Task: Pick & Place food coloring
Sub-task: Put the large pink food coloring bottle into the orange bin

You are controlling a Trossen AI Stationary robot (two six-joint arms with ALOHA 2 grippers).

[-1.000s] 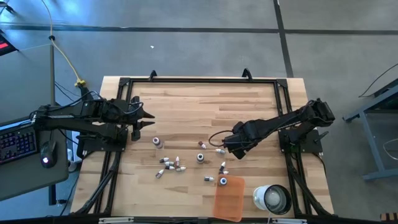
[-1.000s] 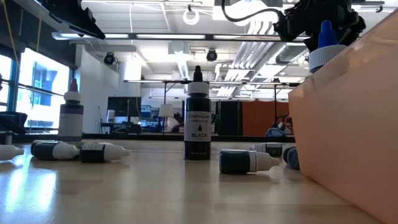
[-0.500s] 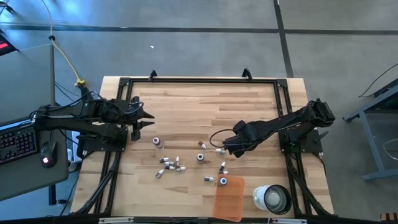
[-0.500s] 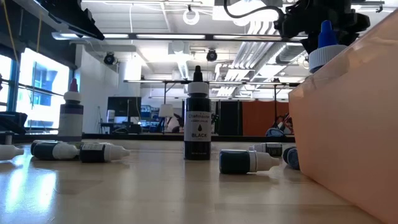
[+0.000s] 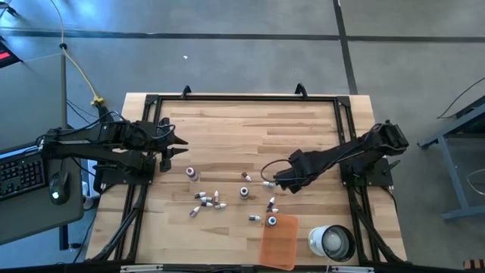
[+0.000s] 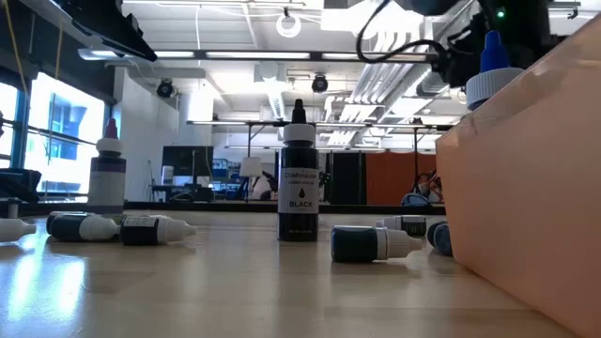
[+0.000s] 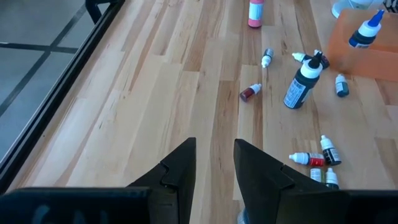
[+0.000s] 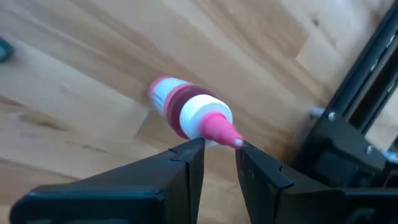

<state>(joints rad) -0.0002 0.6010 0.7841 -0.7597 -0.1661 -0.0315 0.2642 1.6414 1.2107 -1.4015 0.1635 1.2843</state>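
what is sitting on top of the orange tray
One blue-capped food coloring bottle stands upright on the orange tray, near its far edge. The rest of the tray's top looks bare. Whether anything lies under the tray cannot be seen.

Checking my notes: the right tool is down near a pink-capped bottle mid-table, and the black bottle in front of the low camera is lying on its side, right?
Not quite. The black bottle stands upright, as the low view shows; bottles around it lie flat. The rest holds: the right tool is near the pink-capped bottle, mid-table in the high view.
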